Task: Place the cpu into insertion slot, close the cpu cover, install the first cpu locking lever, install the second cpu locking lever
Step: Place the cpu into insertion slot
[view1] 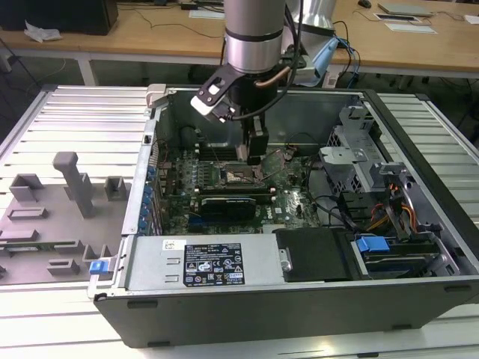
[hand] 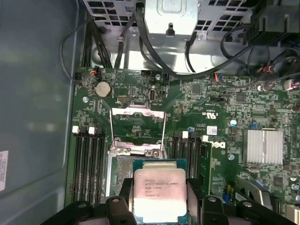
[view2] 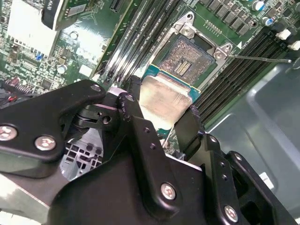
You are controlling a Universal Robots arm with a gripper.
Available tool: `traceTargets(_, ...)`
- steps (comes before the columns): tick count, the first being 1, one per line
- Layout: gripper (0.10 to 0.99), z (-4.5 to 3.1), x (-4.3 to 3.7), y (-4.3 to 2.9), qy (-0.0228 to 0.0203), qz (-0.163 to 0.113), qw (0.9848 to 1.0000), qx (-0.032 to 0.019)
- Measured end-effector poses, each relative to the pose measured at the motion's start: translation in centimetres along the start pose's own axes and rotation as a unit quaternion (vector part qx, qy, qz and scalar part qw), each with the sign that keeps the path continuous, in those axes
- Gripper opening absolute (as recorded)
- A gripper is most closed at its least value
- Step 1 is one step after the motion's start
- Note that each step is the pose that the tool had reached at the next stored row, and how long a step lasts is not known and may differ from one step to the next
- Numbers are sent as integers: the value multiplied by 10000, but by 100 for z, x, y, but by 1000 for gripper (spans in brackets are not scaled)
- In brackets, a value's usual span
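Cpu [hand: 160, 193], a small flat square chip with silvery metal top and thin green rim, is pinched at opposite edges between the fingers [view2: 137, 123] of the black gripper [hand: 160, 202]. It is held just above the square black insertion slot [view2: 187, 58], mid-way across the green motherboard [view1: 293, 202]. The thin steel cpu cover [hand: 138, 113] is seen swung open beside the slot.

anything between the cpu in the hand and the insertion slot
Nothing. In the second wrist view the cpu, gripped in the hand, sits close to the open insertion slot; no cable or part lies between them, and the slot's dark centre is bare.
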State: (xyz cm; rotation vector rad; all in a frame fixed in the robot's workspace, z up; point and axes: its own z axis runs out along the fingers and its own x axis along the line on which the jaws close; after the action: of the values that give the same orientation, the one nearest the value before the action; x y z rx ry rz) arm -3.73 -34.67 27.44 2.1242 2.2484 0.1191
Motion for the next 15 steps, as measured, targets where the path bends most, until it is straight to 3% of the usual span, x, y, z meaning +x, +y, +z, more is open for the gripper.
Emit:
traceTargets(6, 541, 168, 52, -27, -2, 0, 10000, 1)
traceTargets(15, 541, 340, 151, -88, -9, -1, 10000, 0)
